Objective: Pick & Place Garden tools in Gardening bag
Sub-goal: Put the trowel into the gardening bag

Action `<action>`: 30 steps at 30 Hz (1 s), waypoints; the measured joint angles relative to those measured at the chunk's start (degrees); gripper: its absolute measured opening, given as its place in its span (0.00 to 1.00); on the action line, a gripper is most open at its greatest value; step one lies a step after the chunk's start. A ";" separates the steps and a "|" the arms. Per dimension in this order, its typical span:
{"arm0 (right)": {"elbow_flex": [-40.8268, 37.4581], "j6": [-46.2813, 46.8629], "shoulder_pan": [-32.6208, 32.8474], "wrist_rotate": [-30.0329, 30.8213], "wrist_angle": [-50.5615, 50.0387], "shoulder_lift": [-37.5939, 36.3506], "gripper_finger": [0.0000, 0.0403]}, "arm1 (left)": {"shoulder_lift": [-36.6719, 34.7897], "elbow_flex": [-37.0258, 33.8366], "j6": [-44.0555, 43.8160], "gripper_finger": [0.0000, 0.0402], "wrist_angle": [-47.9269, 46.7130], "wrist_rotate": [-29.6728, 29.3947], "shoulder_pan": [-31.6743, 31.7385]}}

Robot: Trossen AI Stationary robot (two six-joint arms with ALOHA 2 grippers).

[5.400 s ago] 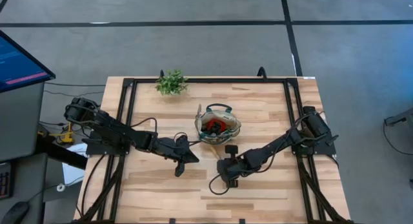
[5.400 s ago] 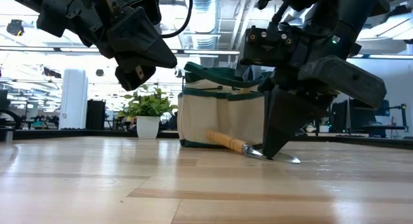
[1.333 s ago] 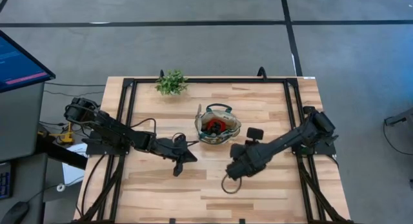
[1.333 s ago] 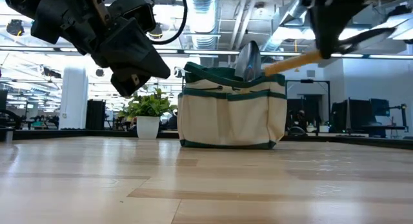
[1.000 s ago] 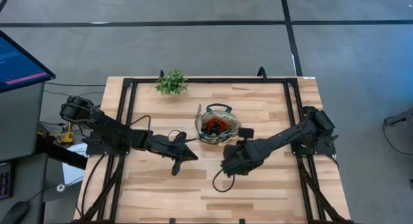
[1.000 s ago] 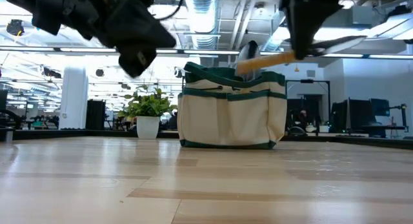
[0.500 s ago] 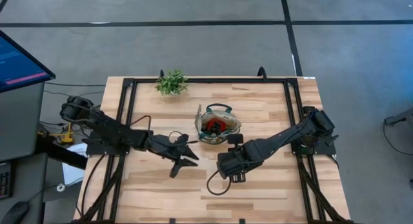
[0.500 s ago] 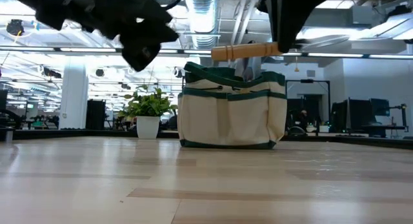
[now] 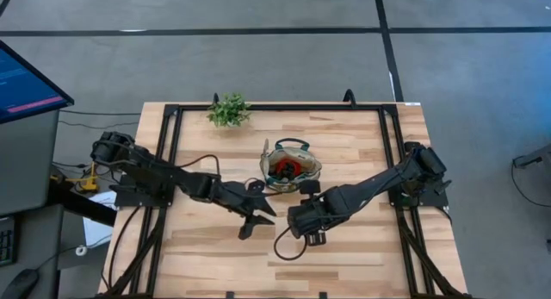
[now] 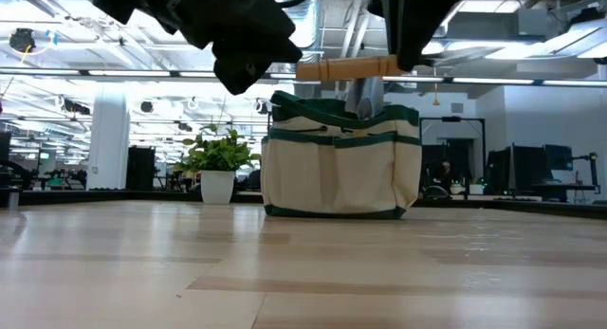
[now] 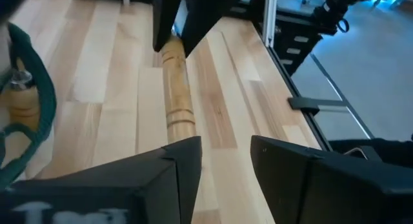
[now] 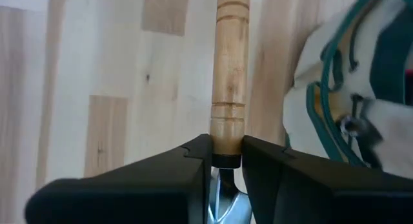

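Note:
The beige gardening bag (image 9: 291,168) (image 10: 341,163) with green trim stands on its base at mid-table, a red-and-black tool (image 9: 287,167) inside. My right gripper (image 9: 297,217) (image 12: 226,161) is shut on a trowel, whose wooden handle (image 10: 346,68) (image 11: 177,88) lies level in the air, just near of the bag. My left gripper (image 9: 263,208) (image 11: 226,156) stands open just short of the handle's free end (image 11: 182,128). Whether it touches the handle, I cannot tell. The trowel's blade is mostly hidden by my right gripper. My right gripper pinches the trowel between its two fingers at the handle's blade end, on the dark collar (image 12: 226,158). The fingers come steeply from above and lie across the tool. The trowel is lifted clear, its handle level and pointing toward my left gripper.
A green potted plant (image 9: 228,109) (image 10: 216,163) stands at the far edge, left of the bag. A wooden-handled tool (image 9: 265,151) sticks out at the bag's left side. A black frame (image 9: 172,152) runs round the tabletop. Bare wood lies along the near side.
My left gripper has opened and gone toward the table's right, up to the trowel's handle. My right gripper has tipped and turned, so the handle has swung from slanting over the bag to level. The trowel has shifted toward the table's left.

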 joint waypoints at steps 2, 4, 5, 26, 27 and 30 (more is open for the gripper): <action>0.00 -1.52 -0.06 -1.38 1.50 0.00 0.13 | 0.00 0.30 0.08 0.31 -0.85 0.20 0.39; 0.00 -2.28 -0.06 -1.83 2.87 0.00 0.13 | -0.01 0.59 0.05 0.31 -1.12 0.20 0.57; 0.00 -2.39 -0.06 -1.91 2.93 0.00 0.13 | 0.32 0.64 0.04 0.31 -1.04 0.16 0.61; 0.00 -5.36 -0.74 -3.51 6.06 0.39 0.13 | 8.31 6.33 -1.42 0.36 0.20 2.76 0.67; 0.00 -5.34 -0.74 -3.51 6.06 0.39 0.13 | 8.31 6.33 -1.47 0.35 0.17 2.78 0.67; 0.00 -5.34 -0.74 -3.66 6.08 0.39 0.13 | 8.31 6.33 -1.49 0.31 0.21 2.76 0.67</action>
